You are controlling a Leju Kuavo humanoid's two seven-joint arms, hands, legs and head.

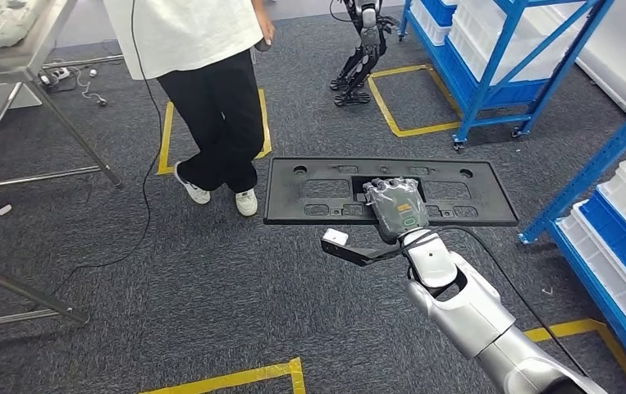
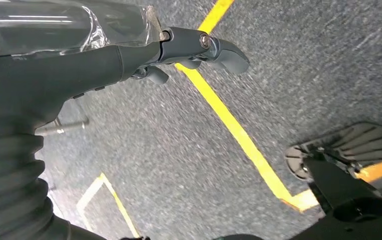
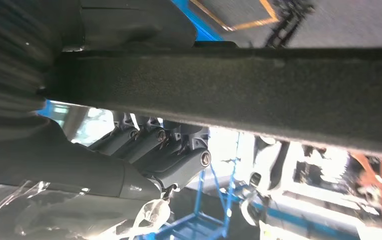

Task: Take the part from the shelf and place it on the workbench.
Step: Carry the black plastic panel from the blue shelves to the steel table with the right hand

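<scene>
The part (image 1: 309, 193) is a long flat black plastic panel with cut-outs. My right hand (image 1: 393, 207) grips it at the middle of its near edge and holds it level above the grey carpet. In the right wrist view the panel's edge (image 3: 259, 95) crosses as a dark band, with my fingers (image 3: 153, 145) curled beneath it. My left hand (image 2: 199, 47) hangs over the floor holding nothing, its fingers loosely apart. A metal workbench (image 1: 14, 61) stands at the far left.
A person (image 1: 211, 107) in a white top and black trousers stands just left of the panel. Blue shelving with white bins stands far right (image 1: 506, 57) and near right (image 1: 621, 222). A small dark robot (image 1: 363, 49) stands behind. Yellow tape (image 1: 244, 377) and a cable (image 1: 141, 197) mark the carpet.
</scene>
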